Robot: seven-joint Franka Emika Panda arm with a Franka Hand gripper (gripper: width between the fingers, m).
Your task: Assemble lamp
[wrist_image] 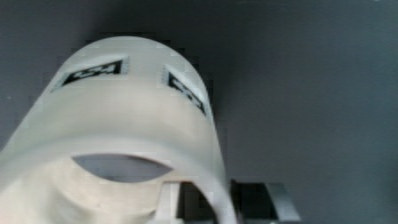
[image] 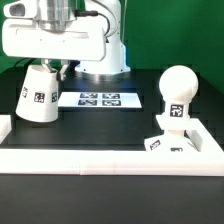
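Observation:
The white tapered shade (image: 39, 97) stands tilted at the exterior view's left, with black-and-white tags on its side. My gripper (image: 55, 70) reaches down to its upper rim. In the wrist view the shade (wrist_image: 125, 120) fills the left half of the picture, and my gripper (wrist_image: 222, 197) is shut on the shade's wall, one finger inside the opening and one outside. I cannot tell whether the shade touches the table. The round-headed bulb (image: 177, 88) stands upright on the flat square base (image: 168, 144) at the exterior view's right.
The marker board (image: 98, 99) lies flat on the dark table between the shade and the bulb. A low white rail (image: 100, 160) runs along the front and turns up both sides, and the base sits against its right corner. The robot's white body (image: 70, 35) looms at the back.

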